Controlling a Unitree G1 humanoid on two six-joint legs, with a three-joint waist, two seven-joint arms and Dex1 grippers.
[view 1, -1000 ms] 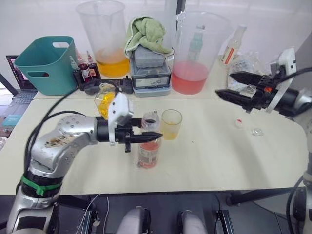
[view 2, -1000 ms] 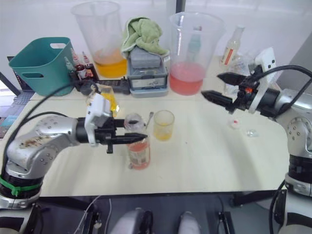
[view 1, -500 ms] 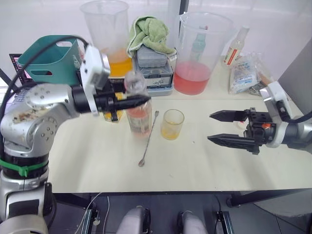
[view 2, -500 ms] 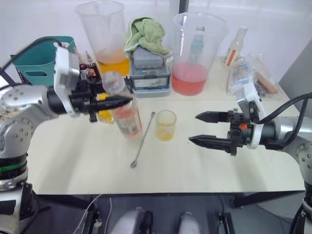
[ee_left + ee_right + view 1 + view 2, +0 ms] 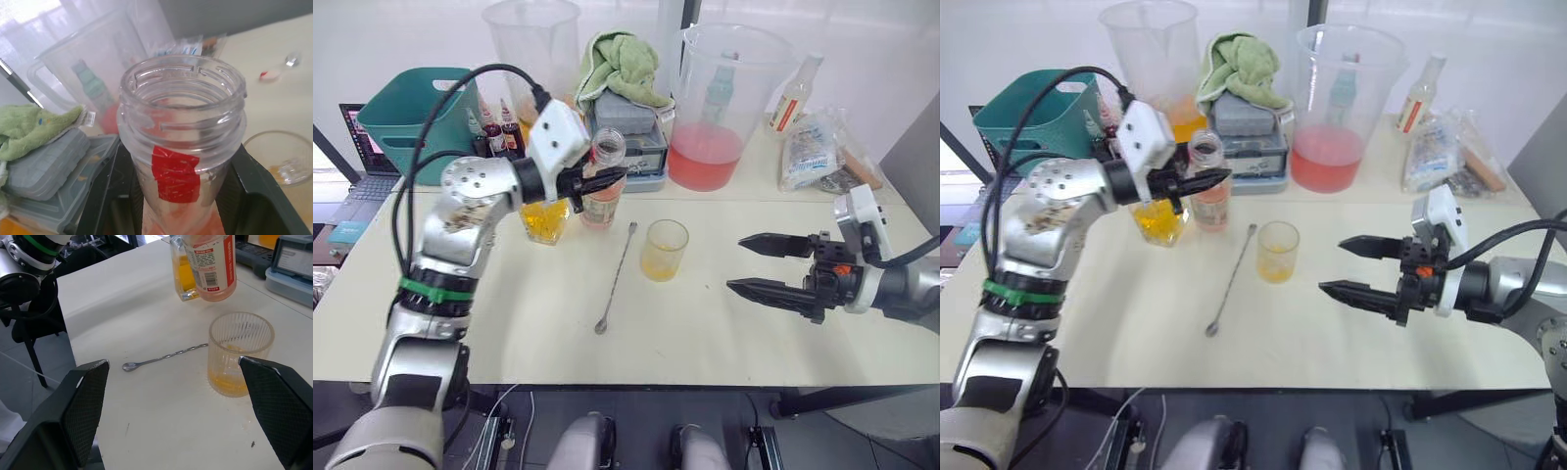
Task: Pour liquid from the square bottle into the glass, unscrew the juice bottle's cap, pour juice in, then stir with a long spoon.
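Left claw (image 5: 605,179) pinches the juice bottle (image 5: 604,182) at its neck, holding it upright, cap off, pink juice low inside. Bottle looks lifted just off the table (image 5: 724,323), but contact at its base is hard to tell. In the left wrist view the open threaded mouth and a red tape patch on the juice bottle show between the fingers. Square bottle (image 5: 545,217) with yellow liquid stands just beside it, toward the robot's left. Glass (image 5: 664,250) stands mid-table, a little yellow liquid at the bottom. Long spoon (image 5: 616,278) lies flat between bottle and glass, bowl end toward the robot. Right claw (image 5: 762,265) hovers over the table right of the glass, fingers spread wide, empty. Two big beakers (image 5: 720,103) stand behind.
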